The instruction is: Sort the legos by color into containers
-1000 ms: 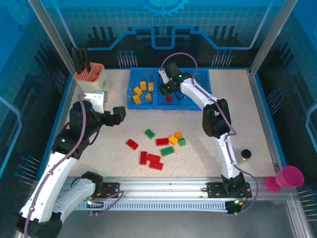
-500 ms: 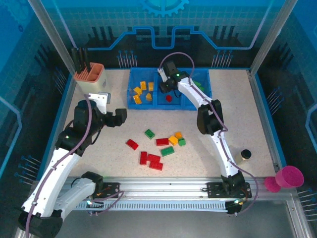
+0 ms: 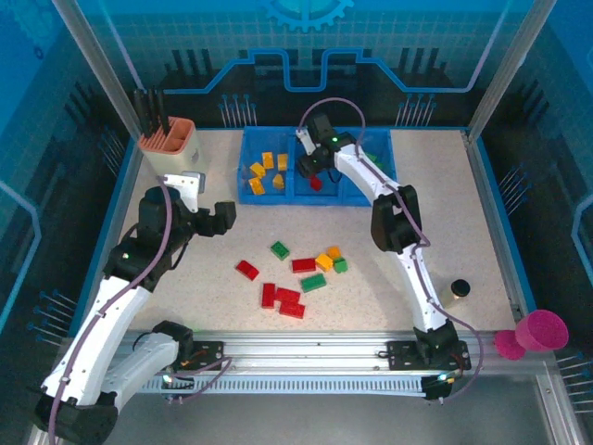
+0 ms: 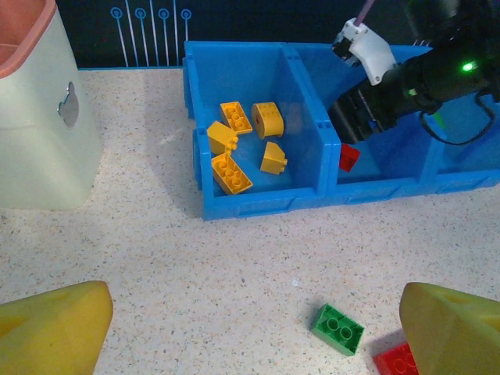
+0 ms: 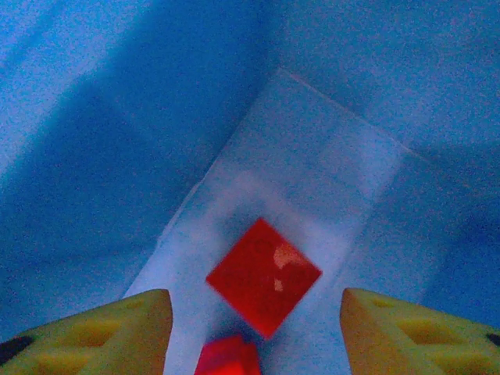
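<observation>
Two arms reach up from the bottom edge of the top view. The right arm runs almost straight up the frame from its base at lower right. It bends left past the elbow toward the blue tray (image 3: 278,197) at upper centre, where the right gripper (image 3: 311,169) dips into the middle compartment (image 4: 375,187). In the right wrist view its yellow fingers (image 5: 94,332) sit at the two lower corners, spread wide and gripping nothing. Between and beyond them is a red square brick (image 5: 263,275), slightly blurred, over the compartment's pale floor. A second red piece (image 5: 228,358) shows at the bottom edge.

The left arm rises from lower left and folds at its elbow. The left gripper (image 3: 220,215) points right over bare table at centre left, apart from the loose bricks (image 3: 303,265), a red, green and orange scatter at centre frame. In the left wrist view its pads (image 4: 51,328) occupy both lower corners, wide apart and empty, with a green brick (image 4: 337,329) low between them.

Five yellow-orange bricks (image 4: 238,144) lie in the left compartment (image 4: 258,205). A beige cup (image 3: 169,144) stands at upper left.
</observation>
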